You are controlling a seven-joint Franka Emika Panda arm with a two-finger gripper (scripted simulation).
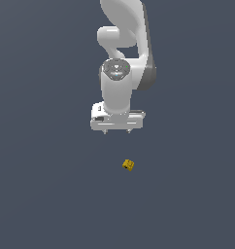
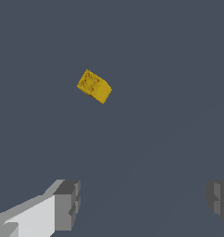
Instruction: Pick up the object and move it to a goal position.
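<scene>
- The object (image 1: 128, 165) is what you're after, but start at your pincer (image 1: 117, 131): it's spread wide and empty, with nothing between the fingers (image 2: 67, 203) in the wrist view, just bare floor.
- Makes sense for it to be spread like that. I'd guess you're in the approach phase, and an open pincer pointing straight down is what you want before dropping over something this small.
- The pincer hangs well above the worktop (image 1: 41, 194), with the white arm (image 1: 120, 87) stacked almost vertically over it, so nothing's touching yet.
- Moving outward, the object is a tiny yellow-orange block with small dark marks on one face, sitting alone on the worktop, clear of the fingers.
- In the exterior view it's below the pincer and a bit towards that view's right, so you're not centred over it yet.
- It also looks rotated relative to the fingers. You'll probably need a shift plus maybe a wrist twist so the pads meet flat sides, not corners.
- No goal marker that I can see in either view.
</scene>
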